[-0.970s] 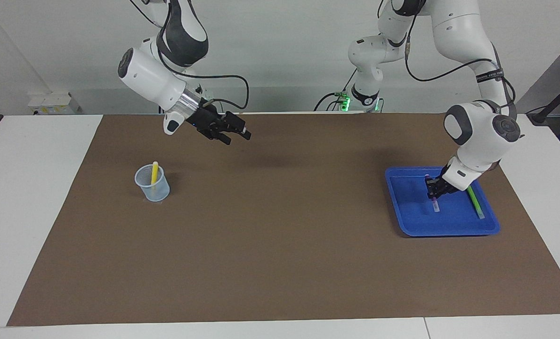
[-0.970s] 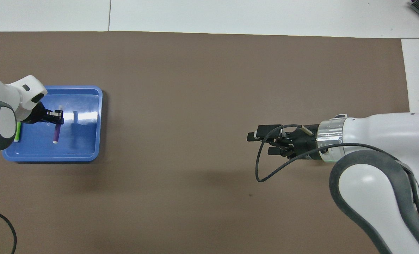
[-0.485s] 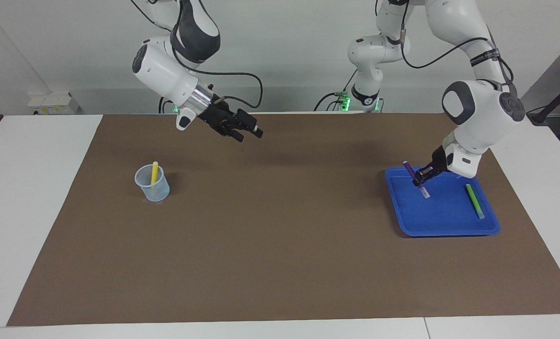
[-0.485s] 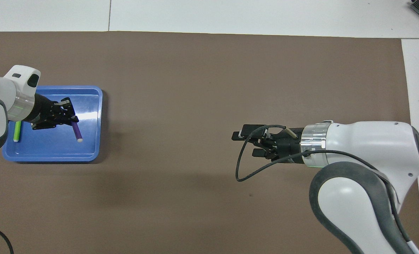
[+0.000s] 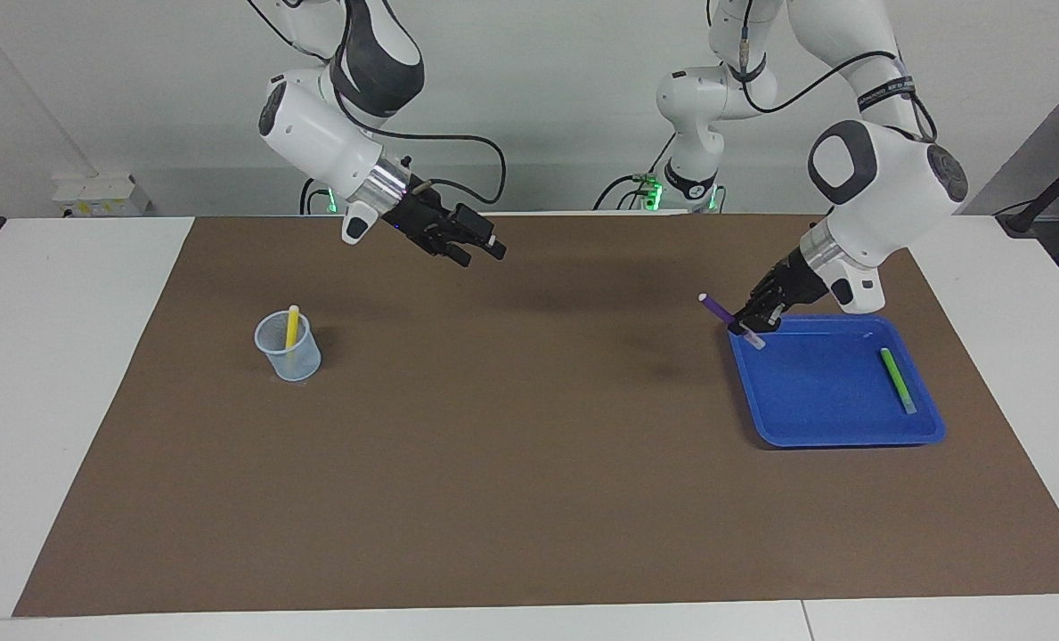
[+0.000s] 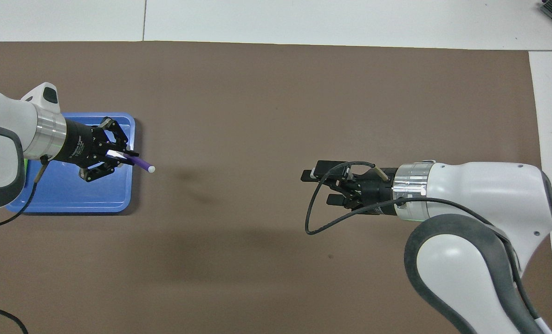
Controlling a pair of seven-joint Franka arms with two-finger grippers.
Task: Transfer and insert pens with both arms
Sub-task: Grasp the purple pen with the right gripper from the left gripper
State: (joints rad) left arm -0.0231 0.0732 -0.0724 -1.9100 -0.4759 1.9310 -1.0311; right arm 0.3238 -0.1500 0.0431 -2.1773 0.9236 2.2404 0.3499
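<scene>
My left gripper (image 5: 751, 322) (image 6: 123, 156) is shut on the purple pen (image 5: 717, 309) (image 6: 141, 163) and holds it in the air over the blue tray's (image 5: 836, 420) (image 6: 71, 200) edge, on the side toward the table's middle. The pen's pale tip points toward the right arm. The green pen (image 5: 897, 379) lies in the tray. The yellow pen (image 5: 292, 326) stands in a clear cup (image 5: 289, 354) toward the right arm's end. My right gripper (image 5: 483, 248) (image 6: 316, 187) hangs open and empty over the mat, fingers aimed at the left gripper.
A brown mat (image 5: 529, 499) covers most of the white table. Two smaller white arm bases with green lights (image 5: 689, 182) stand at the robots' edge. A black cable (image 6: 313, 222) loops from the right wrist.
The left gripper lifted the purple pen out of the tray and swung it toward the table's middle, tilting it level. The right gripper moved toward the middle too.
</scene>
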